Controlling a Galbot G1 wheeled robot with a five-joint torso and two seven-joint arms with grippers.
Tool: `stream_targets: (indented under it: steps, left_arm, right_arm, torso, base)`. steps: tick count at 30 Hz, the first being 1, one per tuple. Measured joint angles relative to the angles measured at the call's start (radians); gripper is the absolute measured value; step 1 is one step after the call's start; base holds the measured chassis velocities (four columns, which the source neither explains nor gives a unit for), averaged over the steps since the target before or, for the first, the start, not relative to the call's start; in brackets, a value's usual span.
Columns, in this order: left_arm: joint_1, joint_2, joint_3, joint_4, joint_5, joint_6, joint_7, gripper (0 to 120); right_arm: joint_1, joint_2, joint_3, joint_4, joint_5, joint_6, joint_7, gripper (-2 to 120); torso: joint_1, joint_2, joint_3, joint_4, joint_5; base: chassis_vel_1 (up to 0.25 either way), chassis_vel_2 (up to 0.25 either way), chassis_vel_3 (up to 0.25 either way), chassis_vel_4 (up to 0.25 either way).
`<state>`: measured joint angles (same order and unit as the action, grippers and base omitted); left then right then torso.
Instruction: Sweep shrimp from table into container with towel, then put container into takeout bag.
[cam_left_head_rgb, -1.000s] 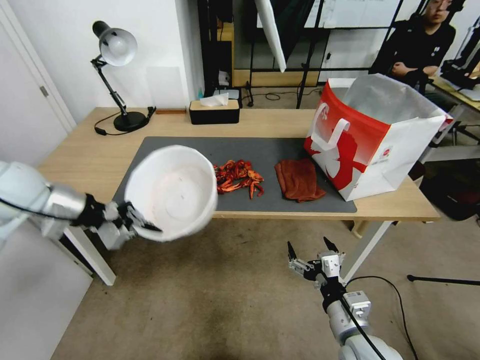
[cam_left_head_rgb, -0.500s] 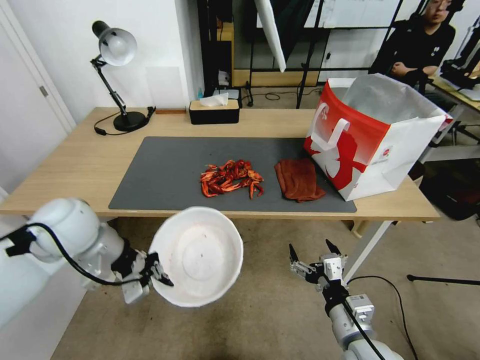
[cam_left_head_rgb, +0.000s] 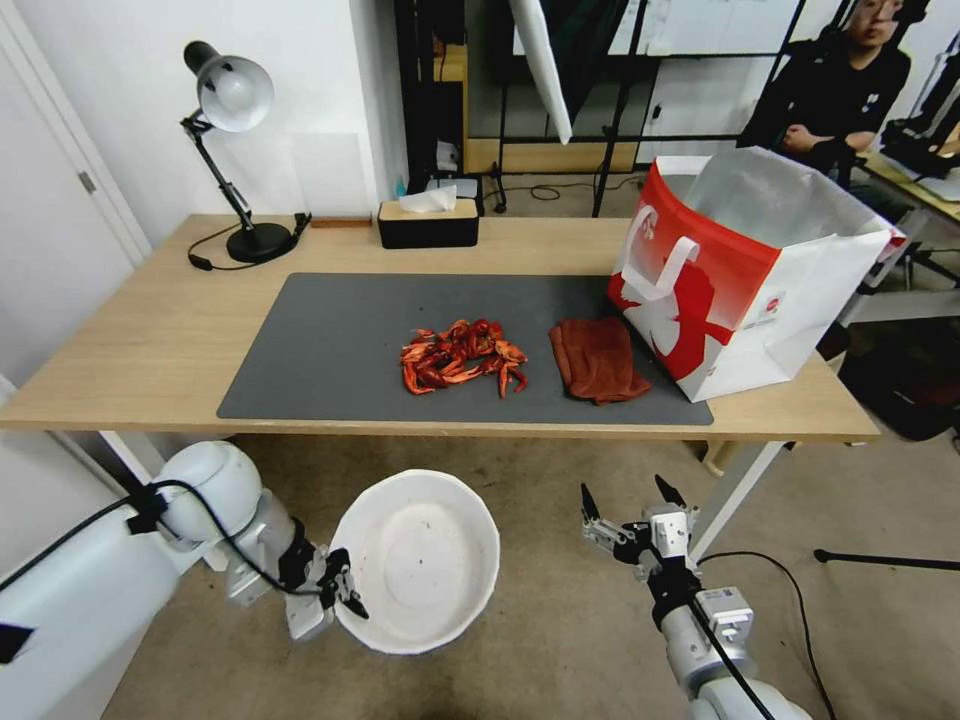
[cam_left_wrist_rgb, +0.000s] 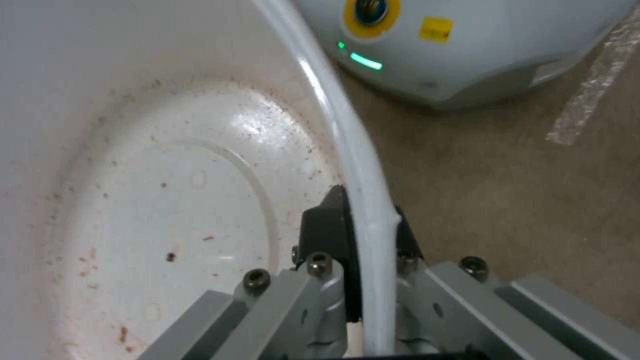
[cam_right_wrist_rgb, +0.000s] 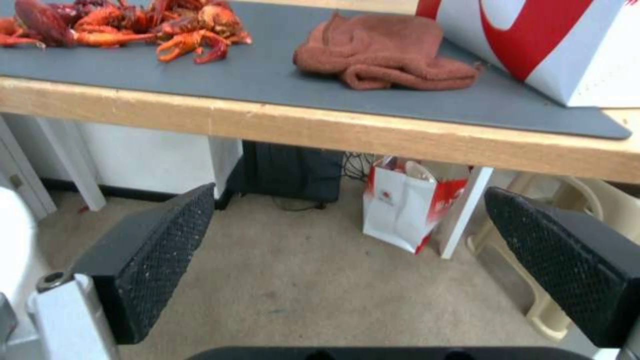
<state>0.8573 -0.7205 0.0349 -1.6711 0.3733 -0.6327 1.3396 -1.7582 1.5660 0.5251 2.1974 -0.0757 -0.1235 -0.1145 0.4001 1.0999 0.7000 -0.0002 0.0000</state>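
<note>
The left arm was bent low in front of the table (cam_left_head_rgb: 150, 330), its left gripper (cam_left_head_rgb: 345, 592) clamped on the rim of the one white container (cam_left_head_rgb: 418, 560), which hung below the tabletop level over the carpet, tipped with its mouth facing up toward the head camera. In the left wrist view, one finger (cam_left_wrist_rgb: 325, 235) sat inside the wall and the other outside, pinching the thin rim, and the container's (cam_left_wrist_rgb: 167, 200) floor was bare except for reddish specks and smears. The right arm reached up from below the table's near edge, its right gripper (cam_left_head_rgb: 632, 505) pointing forward with the jaws spread wide and nothing between them.

On the dark grey mat (cam_left_head_rgb: 320, 340) lay a single pile of shrimp (cam_left_head_rgb: 460, 357), one rust-red towel (cam_left_head_rgb: 597, 358) just to its right, and one red and white takeout bag (cam_left_head_rgb: 745, 280) standing open at the mat's right end. A desk lamp (cam_left_head_rgb: 232, 150) and a black tissue box (cam_left_head_rgb: 428, 224) stood at the far side.

The right wrist view looked between its pads (cam_right_wrist_rgb: 160, 260) under the table, where a second, smaller red and white paper bag (cam_right_wrist_rgb: 407, 210) stood on the floor; the shrimp (cam_right_wrist_rgb: 127, 25) and towel (cam_right_wrist_rgb: 383, 55) showed above the edge.
</note>
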Motion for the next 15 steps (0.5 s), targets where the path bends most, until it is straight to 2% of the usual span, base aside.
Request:
stream_targets:
  steps: [3,9,15]
  left_arm:
    - [-0.061,-0.056,0.018,0.111,0.023,-0.021,-0.024,0]
    - [-0.100,-0.069,0.028,0.135,0.019,-0.019,-0.056,0]
    - [-0.120,-0.070,0.034,0.117,0.008,-0.009,-0.069,0]
  right_arm:
    - [-0.005,0.003,0.001,0.023,0.003,0.000,0.003,100]
    - [-0.005,0.002,0.007,0.042,0.006,-0.005,0.003,100]
    - [0.022,-0.004,0.008,0.041,0.028,-0.012,0.008,100]
  torso:
    - [0.000,0.000,0.000,-0.0001,-0.0001]
    - [0.000,0.000,0.000,0.0002,0.0002]
    - [0.000,0.000,0.000,0.0002,0.0002]
  base:
    - [0.000,0.000,0.000,0.000]
    - [0.000,0.000,0.000,0.000]
    - [0.000,0.000,0.000,0.000]
